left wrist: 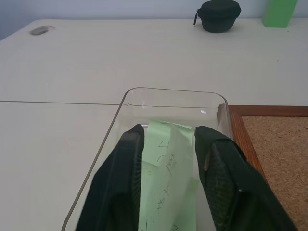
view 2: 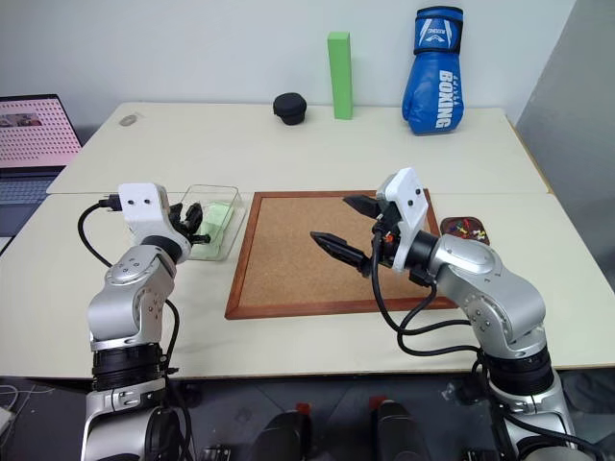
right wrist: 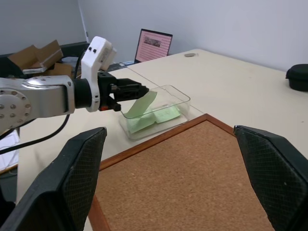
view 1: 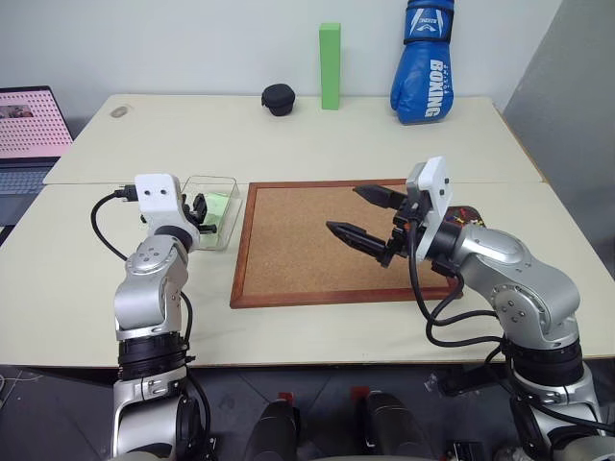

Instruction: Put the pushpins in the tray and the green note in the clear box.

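L pincer point(left wrist: 167, 159) over the clear box point(view 1: 229, 213), fingers part-spread, green note point(left wrist: 166, 180) leaning between them into the box. R pincer point(view 1: 366, 215) spread wide above corkboard point(view 1: 298, 250); tray point(view 2: 465, 230) w/ pushpins point(view 2: 463, 228) behind it.

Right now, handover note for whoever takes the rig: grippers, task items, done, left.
Left gripper: over the clear box, fingers partly apart around the green note, which slants into the box; release not confirmed.
Right gripper: open, empty, above the corkboard.
Pushpins: in the tray; no pins visible on the board.
Done: pins, by the look of it.
Left: confirm the note is dropped, withdraw.
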`<state>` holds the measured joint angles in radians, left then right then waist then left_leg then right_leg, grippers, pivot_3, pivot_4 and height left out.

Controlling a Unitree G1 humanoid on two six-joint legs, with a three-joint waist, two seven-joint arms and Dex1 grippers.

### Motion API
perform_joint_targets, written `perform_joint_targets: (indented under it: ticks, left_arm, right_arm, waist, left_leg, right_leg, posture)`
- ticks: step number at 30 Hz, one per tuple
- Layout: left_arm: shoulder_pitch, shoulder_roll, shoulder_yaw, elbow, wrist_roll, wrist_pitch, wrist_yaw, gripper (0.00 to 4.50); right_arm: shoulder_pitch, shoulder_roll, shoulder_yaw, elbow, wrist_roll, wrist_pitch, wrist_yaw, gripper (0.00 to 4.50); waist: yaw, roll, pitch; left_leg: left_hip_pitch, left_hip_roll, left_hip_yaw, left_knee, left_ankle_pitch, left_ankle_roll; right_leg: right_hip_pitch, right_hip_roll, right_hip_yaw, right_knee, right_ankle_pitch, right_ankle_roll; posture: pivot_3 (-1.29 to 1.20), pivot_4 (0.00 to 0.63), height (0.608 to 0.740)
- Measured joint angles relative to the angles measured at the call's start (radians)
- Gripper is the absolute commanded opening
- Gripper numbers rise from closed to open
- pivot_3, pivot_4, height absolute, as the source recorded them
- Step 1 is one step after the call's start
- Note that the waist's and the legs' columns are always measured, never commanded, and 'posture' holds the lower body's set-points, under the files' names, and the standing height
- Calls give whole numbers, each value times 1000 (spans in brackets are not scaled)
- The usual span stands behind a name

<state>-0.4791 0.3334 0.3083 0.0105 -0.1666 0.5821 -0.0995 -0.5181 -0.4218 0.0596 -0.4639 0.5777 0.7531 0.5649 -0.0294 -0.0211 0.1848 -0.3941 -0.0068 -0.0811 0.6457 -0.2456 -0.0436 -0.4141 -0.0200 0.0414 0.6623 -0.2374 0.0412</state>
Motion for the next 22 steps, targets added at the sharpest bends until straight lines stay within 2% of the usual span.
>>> perform_joint_targets:
  ticks: [9, 15, 22]
  left_arm:
    - [-5, -3, -10, 11, -15, -5, -3, 4451]
    - [8, -21, -44, -35, -40, -6, -48, 4480]
    - [171, -84, -219, -201, -50, -11, -110, 4480]
  right_arm:
    - [1, -14, -8, 10, -39, -2, -32, 4500]
    - [69, -3, -74, 7, -113, -6, -165, 4500]
    - [260, 57, -104, -9, -332, -54, -435, 4500]
  waist:
    - [0, 0, 0]
    - [2, 0, 0]
    - [3, 0, 0]
  left_leg:
    - [0, 0, 0, 0, 0, 0]
    - [-1, 0, 0, 0, 0, 0]
    - [-3, 0, 2, -1, 0, -1]
  right_leg:
    - [0, 0, 0, 0, 0, 0]
    - [0, -1, 0, -1, 0, 0]
    - [-3, -1, 2, -2, 0, 0]
  posture:
    - [0, 150, 740]
    - [0, 150, 740]
    - [0, 150, 740]
